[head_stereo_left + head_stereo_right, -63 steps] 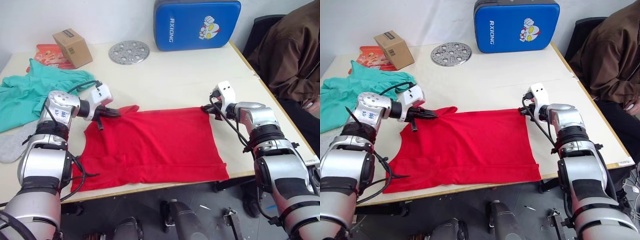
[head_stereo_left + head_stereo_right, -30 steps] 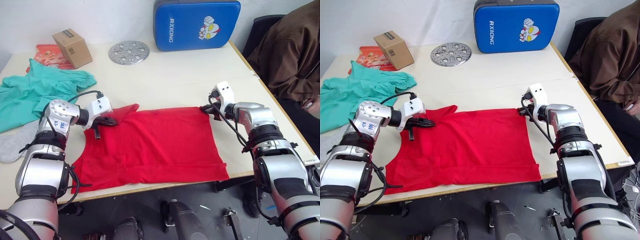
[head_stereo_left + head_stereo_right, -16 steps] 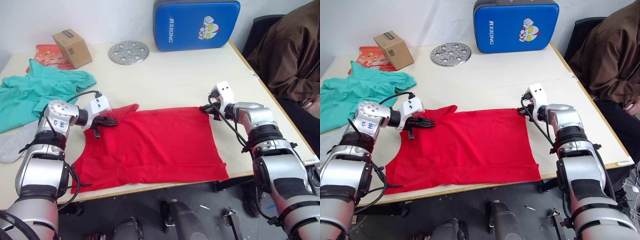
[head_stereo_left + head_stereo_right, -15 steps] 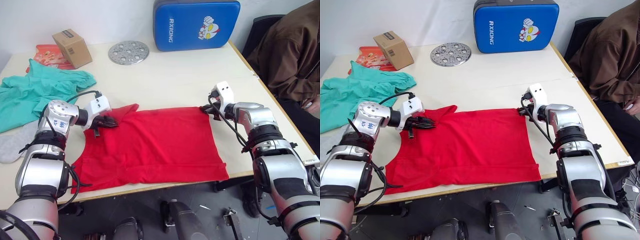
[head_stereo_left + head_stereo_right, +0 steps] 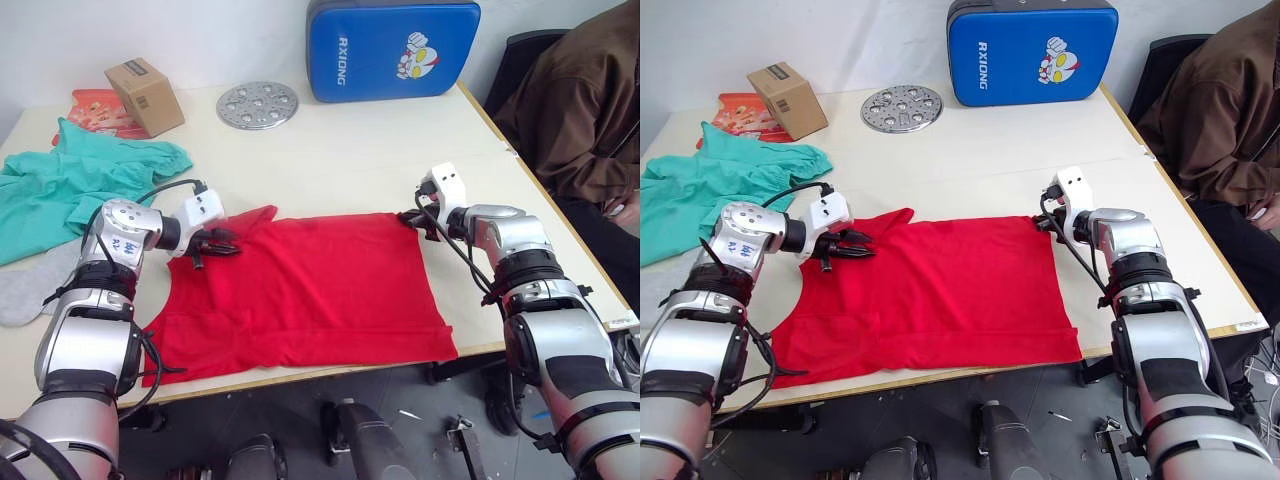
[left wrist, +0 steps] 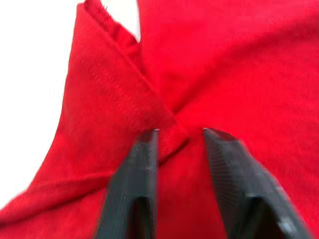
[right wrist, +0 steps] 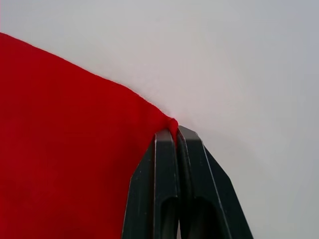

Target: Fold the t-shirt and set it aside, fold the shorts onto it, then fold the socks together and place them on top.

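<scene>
Since half a second ago the left tool (image 6: 178, 144) has parted its fingers, which now straddle a raised fold of the t-shirt (image 5: 310, 290) by the sleeve without pinching it; two seconds back they were closed there. At the far right corner of the shirt, the right tool (image 7: 176, 133) is clenched on the corner of the hem, unmoved. Spread flat, the red t-shirt lies on the white surface (image 5: 350, 150) near its front edge. To the left lie the teal shorts (image 5: 70, 185) in a heap, well apart from the shirt, with the grey socks (image 5: 25, 290) just in front of them. A cardboard box (image 5: 145, 95), a round metal disc (image 5: 258, 104) and a blue pad (image 5: 392, 48) sit along the back.
</scene>
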Available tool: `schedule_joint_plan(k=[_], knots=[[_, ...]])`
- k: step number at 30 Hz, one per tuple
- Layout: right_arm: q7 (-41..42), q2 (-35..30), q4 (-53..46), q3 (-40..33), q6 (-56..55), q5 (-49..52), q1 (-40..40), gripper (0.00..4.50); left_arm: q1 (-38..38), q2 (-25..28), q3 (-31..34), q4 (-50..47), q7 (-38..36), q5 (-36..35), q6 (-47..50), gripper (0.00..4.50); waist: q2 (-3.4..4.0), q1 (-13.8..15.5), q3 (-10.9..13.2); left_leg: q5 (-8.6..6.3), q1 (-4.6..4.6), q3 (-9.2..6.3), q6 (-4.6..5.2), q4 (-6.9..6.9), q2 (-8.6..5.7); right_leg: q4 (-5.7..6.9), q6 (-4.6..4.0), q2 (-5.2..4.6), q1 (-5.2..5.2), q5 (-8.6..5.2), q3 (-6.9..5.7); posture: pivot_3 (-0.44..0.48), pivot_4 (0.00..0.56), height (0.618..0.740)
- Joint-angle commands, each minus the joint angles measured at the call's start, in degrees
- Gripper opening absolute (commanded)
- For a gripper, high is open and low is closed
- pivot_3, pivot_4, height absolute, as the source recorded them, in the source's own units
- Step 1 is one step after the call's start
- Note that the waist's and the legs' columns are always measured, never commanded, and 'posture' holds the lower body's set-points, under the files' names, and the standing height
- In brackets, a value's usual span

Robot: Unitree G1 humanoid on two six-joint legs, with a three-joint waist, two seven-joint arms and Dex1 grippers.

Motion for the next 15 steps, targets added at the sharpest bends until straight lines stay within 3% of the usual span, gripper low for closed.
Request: schedule_joint_plan(k=[1,2,15], knots=[[-0.2,0.3,0.0,-1.5,0.1,0.5,-1.2,0.00,-0.3,0.6,0.3,-0.7,0.5,0.0,0.6,0.28,0.00,0.0,0.0,0.00,0.01,0.01,0.00,0.00,0.00,0.00,0.00,0.00,0.00,0.00,0.00,0.000,0.150,0.740],[-0.2,0.3,0.0,-1.6,0.1,0.4,-1.2,0.00,-0.4,0.7,0.3,-0.6,0.4,-0.1,0.7,0.01,0.00,0.0,0.0,0.00,0.03,0.03,0.00,-0.02,0.00,0.01,0.00,0.01,0.00,0.00,0.01,0.000,0.150,0.740],[0.4,-0.3,-1.4,-1.7,-0.6,0.3,-0.7,0.00,-6.4,3.3,4.7,3.5,-2.0,-4.0,7.4,0.01,0.00,-0.1,0.0,0.01,0.23,0.27,-0.02,-0.24,0.00,0.02,0.00,0.06,0.01,0.00,0.23,0.000,0.150,0.740]])
